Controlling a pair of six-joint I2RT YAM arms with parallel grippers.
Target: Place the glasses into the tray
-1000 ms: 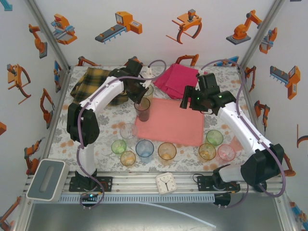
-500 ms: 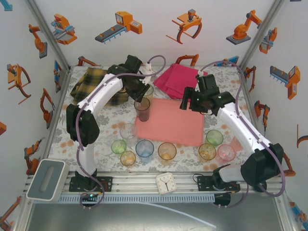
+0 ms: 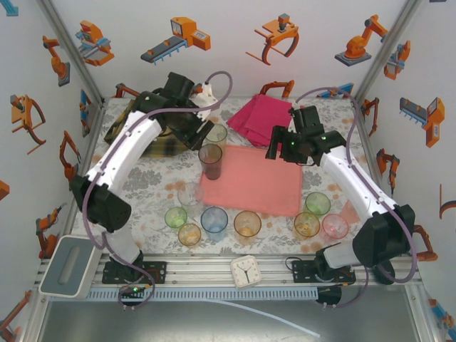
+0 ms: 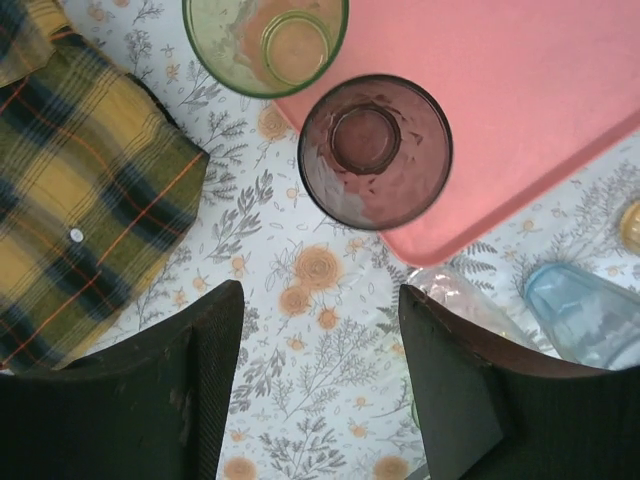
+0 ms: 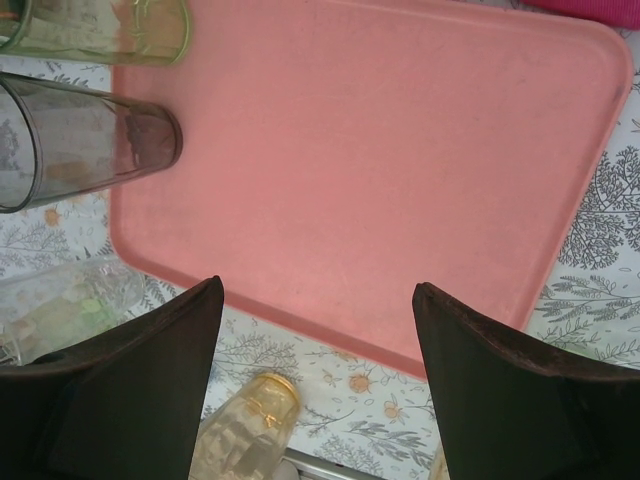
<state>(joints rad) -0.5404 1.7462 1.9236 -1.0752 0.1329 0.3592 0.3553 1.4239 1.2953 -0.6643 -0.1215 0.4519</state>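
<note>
1. Pulling back toward the upper left of the top view, our left gripper [image 4: 320,380] is widening and has let go of the grey glass [image 4: 375,150]. Its jaws are standing apart with nothing but floral tablecloth [image 4: 300,300] between them.
2. We are holding our right gripper [image 5: 320,375] spread wide and empty, hovering over the tray [image 5: 370,180].
3. We are seeing the tray lying flat mid-table, salmon-pink, with rounded corners and a low rim. Its surface is lying bare from the centre out to the right edge, giving open room there.
4. We are finding the grey glass standing upright just inside the tray's left edge. The green glass [image 4: 265,40] is sitting just beyond it at the far left corner; whether its base is resting on the tray we cannot tell.
5. We are noting more glasses standing off the tray along its near side, among them a clear glass [image 3: 190,194], a blue glass [image 3: 214,219], an amber glass [image 3: 247,223] and a pink glass [image 3: 335,226].
6. We are seeing a plaid cloth [image 4: 80,200] lying left of the grey glass, with a strip of tablecloth between them, and a magenta cloth [image 3: 260,114] lying near the tray's far edge.
</note>
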